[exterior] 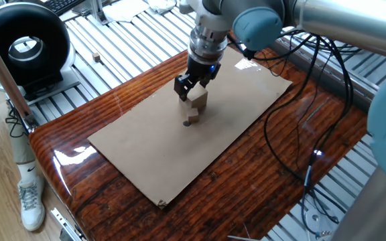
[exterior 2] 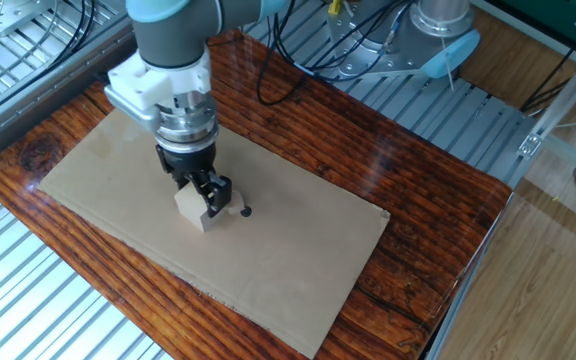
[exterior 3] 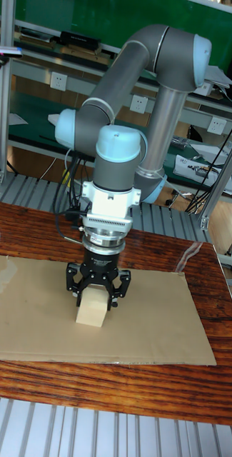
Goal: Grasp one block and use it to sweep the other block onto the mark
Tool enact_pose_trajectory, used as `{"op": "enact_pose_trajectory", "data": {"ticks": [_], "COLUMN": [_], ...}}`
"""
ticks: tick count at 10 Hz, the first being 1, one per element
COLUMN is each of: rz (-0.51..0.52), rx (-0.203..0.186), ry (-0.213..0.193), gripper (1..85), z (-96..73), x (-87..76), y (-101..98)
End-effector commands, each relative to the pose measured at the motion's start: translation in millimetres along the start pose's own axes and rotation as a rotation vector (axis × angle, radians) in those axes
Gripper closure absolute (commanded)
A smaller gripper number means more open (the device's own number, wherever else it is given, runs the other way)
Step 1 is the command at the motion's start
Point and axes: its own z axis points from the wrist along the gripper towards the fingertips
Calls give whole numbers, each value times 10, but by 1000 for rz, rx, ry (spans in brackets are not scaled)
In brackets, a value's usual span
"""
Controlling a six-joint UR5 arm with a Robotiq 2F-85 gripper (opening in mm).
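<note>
The larger tan cube, one block (exterior: 198, 100), rests on the brown cardboard (exterior: 146, 147) with my gripper (exterior: 191, 94) shut on it. The small tan cube, the other block (exterior: 191, 116), lies against its leading side, at the edge of the dark round mark (exterior: 186, 123). In the other fixed view the gripper (exterior 2: 196, 198) holds the large cube (exterior 2: 194, 211), the mark (exterior 2: 246, 211) shows just beyond, and a black finger mostly hides the small cube. In the tall view the gripper (exterior 3: 96, 291) clasps the large cube (exterior 3: 92, 309), with the small cube hidden behind it.
The cardboard (exterior 2: 288, 250) lies on a glossy wooden tabletop (exterior 2: 408, 190). A black round device (exterior: 24, 48) stands off the table's far left corner. Black cables (exterior: 313, 134) trail over the right side of the table, and slatted metal (exterior 2: 28, 300) surrounds it.
</note>
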Motion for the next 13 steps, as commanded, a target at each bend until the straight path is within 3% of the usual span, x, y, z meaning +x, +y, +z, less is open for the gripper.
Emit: {"op": "enact_pose_trajectory", "data": {"ticks": [1,6,13], "rz": [-9,-63,-56], "rx": [7,34,7], "ry": [-11,-28,-22], "gripper": [217,220,227], "z": [5,42,-26], "x": [-20,-6,262], "y": [-33,-309,-311]}}
